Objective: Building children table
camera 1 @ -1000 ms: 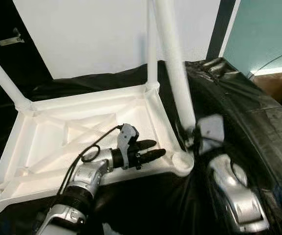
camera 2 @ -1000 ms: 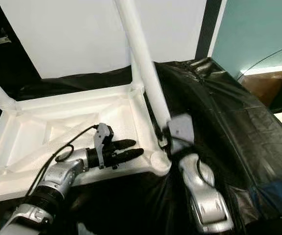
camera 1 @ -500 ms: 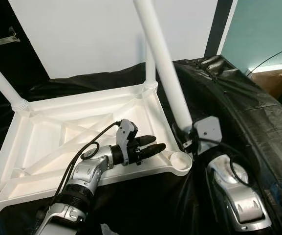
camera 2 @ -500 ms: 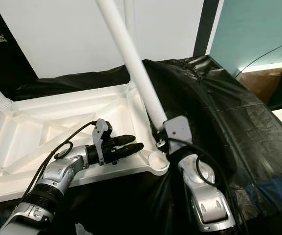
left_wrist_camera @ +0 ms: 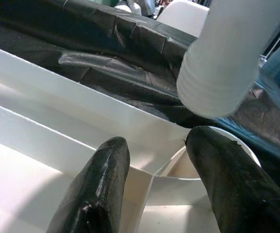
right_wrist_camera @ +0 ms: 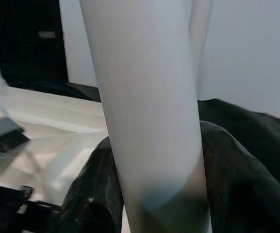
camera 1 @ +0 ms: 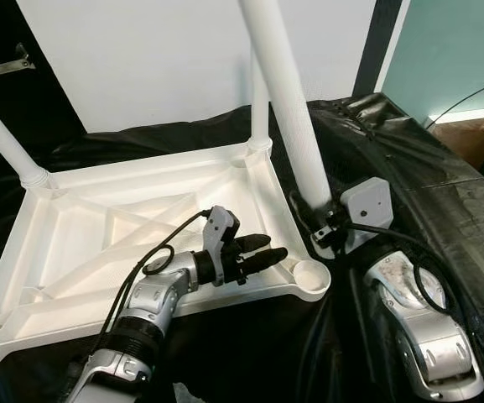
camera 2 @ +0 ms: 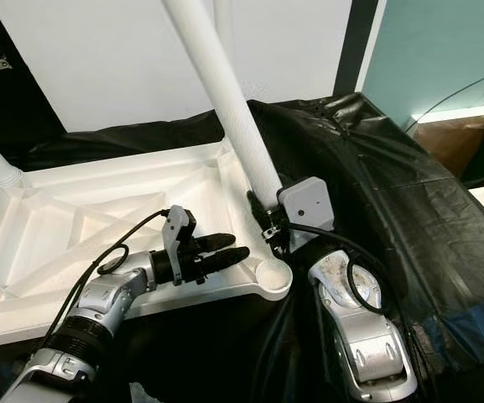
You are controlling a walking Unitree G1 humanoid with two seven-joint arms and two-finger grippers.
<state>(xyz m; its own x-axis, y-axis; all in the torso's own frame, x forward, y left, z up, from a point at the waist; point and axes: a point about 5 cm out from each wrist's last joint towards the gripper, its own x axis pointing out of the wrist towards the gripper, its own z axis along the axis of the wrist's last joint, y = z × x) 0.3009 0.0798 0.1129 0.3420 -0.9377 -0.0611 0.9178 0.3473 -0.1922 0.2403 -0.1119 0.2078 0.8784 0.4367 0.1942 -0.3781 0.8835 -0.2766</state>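
Note:
The white children's table (camera 1: 82, 243) lies upside down on black plastic sheet. Two legs stand in its far corners, one on the left (camera 1: 2, 134) and one on the right (camera 1: 259, 117). The near right corner socket (camera 1: 311, 273) is empty. My right gripper (camera 1: 313, 220) is shut on a loose white leg (camera 1: 288, 109), which tilts up and away; its lower end hangs just above and beyond that socket. The right wrist view has the leg (right_wrist_camera: 144, 97) between both fingers (right_wrist_camera: 237, 184). My left gripper (camera 1: 271, 248) is open, hovering above the table beside the socket (left_wrist_camera: 188, 170).
Black plastic sheet (camera 1: 426, 185) covers the raised surface to the right, under my right arm. A white panel (camera 1: 166, 59) stands behind the table. A teal wall and a brown box (camera 1: 476, 138) are at the far right.
My right arm has swung a little to the right and the held leg's lower end sits slightly higher above the corner socket. The left gripper has hardly moved.

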